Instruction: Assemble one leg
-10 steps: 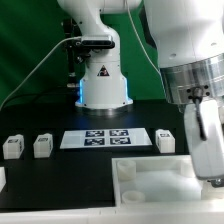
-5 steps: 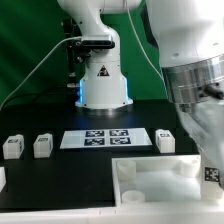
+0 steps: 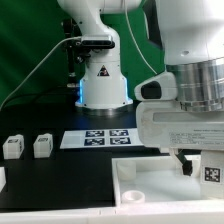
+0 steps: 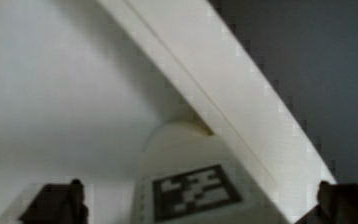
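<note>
The gripper [image 4: 201, 205] hangs low over the big white tray [image 3: 150, 178], its fingers [image 4: 55, 203] spread wide either side of the leg [image 4: 197, 190], which sits between them untouched, probably so they can close squarely on it. In the exterior view the leg [image 3: 211, 172] shows at about four o'clock, inside the tray by its near rim. It is a small white block with a black-and-white square tag facing the exterior camera.

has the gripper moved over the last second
Yes. Against the fixed marker board, the gripper has turned and swung toward the exterior view's left; its body now hides the board's right end and hangs over the white tray-like part.
</note>
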You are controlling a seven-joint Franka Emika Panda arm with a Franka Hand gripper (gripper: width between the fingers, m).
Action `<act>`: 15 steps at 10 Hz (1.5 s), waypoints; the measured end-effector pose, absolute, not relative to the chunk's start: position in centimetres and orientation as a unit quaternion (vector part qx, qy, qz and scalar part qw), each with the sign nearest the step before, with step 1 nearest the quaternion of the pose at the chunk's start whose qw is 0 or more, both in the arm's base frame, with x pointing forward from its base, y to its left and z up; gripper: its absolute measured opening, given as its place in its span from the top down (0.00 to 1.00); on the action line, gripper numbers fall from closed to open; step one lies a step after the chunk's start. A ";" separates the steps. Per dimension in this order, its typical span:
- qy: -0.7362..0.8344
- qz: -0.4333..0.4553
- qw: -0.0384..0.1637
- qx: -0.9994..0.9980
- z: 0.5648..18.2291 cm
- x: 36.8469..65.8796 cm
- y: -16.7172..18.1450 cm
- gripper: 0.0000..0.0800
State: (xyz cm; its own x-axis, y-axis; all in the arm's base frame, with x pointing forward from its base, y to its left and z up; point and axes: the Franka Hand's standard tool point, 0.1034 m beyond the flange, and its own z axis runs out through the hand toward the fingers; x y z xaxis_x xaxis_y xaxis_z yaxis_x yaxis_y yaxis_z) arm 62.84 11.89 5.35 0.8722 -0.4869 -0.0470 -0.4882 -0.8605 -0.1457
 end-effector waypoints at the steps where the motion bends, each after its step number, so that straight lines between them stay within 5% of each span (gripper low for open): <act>1: 0.148 -0.011 0.054 -0.987 5.8 63.2 12.3 0.19; 3: 0.177 -0.008 0.057 -0.983 5.6 63.2 12.2 0.20; 4: 0.176 -0.008 0.056 -0.983 5.6 63.1 12.2 0.42; 5: 0.253 -0.002 0.062 -0.965 5.6 63.1 12.4 0.42; 6: 0.283 0.004 0.057 -0.957 5.3 62.9 11.8 0.63; 15: 0.820 0.068 0.093 -0.561 5.2 63.3 12.0 0.66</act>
State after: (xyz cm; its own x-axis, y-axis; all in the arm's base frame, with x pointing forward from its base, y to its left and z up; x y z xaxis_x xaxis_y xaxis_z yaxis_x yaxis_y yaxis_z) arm 63.28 12.02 5.23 -0.3534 -0.9072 -0.2281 -0.9324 0.3613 0.0076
